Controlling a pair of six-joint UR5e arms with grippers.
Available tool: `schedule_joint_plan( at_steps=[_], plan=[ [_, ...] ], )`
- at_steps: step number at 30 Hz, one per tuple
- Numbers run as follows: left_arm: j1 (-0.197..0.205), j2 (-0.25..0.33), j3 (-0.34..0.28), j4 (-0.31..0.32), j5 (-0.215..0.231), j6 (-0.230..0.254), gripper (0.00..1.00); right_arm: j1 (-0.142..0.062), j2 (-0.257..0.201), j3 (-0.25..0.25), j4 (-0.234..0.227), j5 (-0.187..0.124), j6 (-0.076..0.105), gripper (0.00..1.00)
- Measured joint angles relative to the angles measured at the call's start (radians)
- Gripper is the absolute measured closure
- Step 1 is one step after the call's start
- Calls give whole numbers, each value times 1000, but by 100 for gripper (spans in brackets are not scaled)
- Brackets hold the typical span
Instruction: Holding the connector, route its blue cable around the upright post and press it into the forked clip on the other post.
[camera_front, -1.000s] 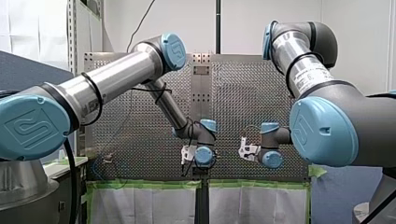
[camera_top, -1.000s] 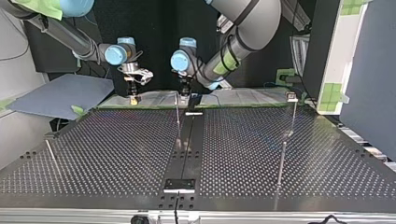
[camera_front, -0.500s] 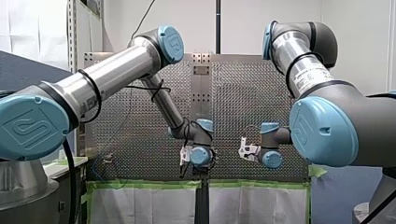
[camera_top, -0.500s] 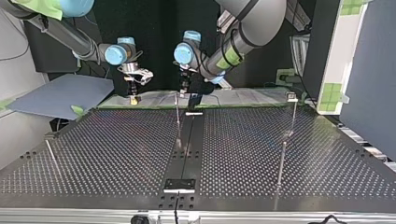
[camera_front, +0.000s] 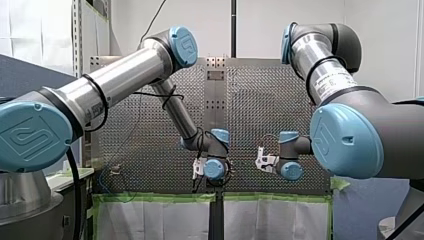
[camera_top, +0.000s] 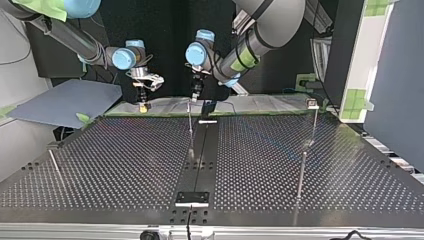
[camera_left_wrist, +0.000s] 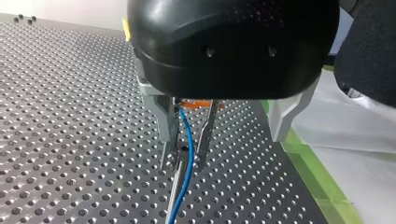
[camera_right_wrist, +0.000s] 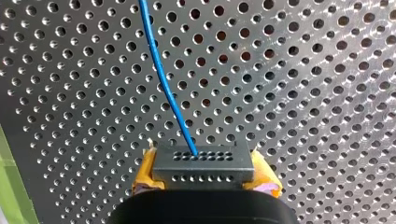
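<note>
Raised slightly since earlier, at the top view's upper centre: left gripper, fingers apart, blue cable passed between them, near upright post. Clamped on the connector by yellow pads: right gripper, upper left.

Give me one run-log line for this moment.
right gripper shut on connector | left gripper open, astride blue cable

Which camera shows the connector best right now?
The right wrist view: the connector sits close up, clamped between yellow pads, blue cable leaving its face. The left wrist view shows only cable; in the front and top views it is too small to make out.
</note>
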Motion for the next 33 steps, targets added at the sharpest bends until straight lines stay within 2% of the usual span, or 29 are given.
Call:
schedule_joint_plan(
  at_steps=[19,33],
  plan=[
    [-1,0,1,16,0,5,1,0,0,-1,1,0,0,100],
    [-10,0,11,13,0,30,1,0,1,-1,0,0,0,100]
  ],
)
